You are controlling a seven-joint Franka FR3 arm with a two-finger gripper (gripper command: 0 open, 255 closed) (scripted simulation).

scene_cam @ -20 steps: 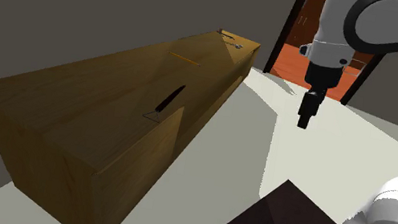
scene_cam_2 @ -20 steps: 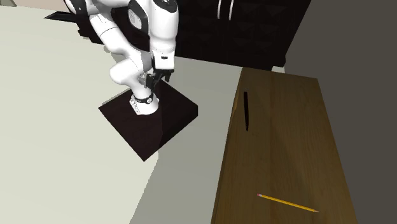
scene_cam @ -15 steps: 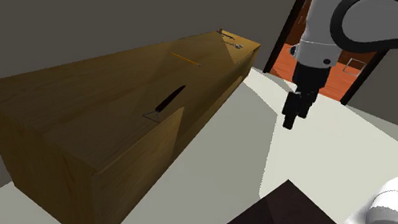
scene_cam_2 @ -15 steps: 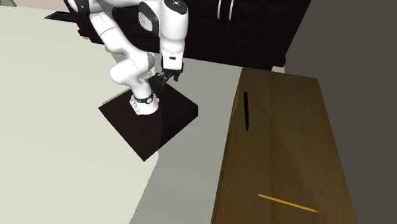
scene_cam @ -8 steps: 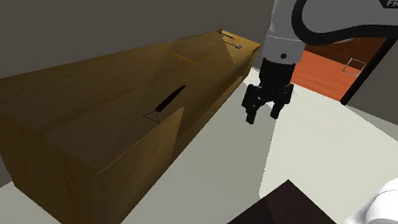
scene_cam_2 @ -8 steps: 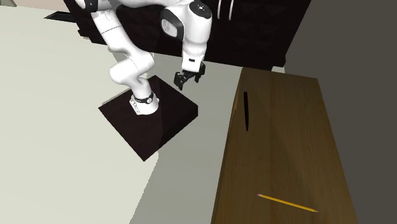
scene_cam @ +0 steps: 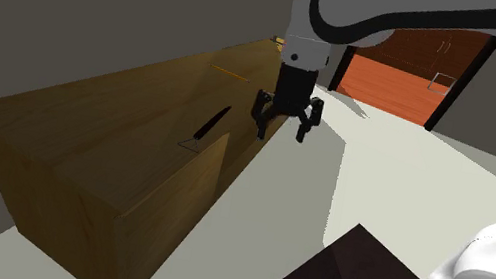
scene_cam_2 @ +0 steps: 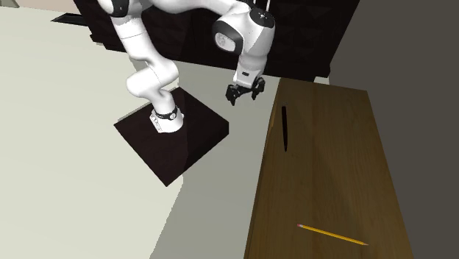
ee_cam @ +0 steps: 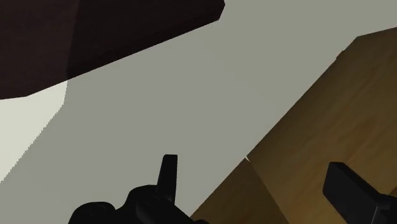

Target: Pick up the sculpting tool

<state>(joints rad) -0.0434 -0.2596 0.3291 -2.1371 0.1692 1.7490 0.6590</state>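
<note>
Sculpting tool (scene_cam_2: 284, 129) and pencil (scene_cam_2: 332, 235) lie on cabinet (scene_cam_2: 331, 176).

The white arm (scene_cam: 457, 15) reaches out high, wrist pointing straight down, jaws spread wide apart.

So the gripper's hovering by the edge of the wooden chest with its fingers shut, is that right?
Not quite: the fingers are open, standing apart in the wrist view. The gripper does hover by the edge of the wooden chest.

Dim overall; soft shadows cross the floor (scene_cam: 412, 178), the orange doorway (scene_cam: 396, 80) glows.
</note>
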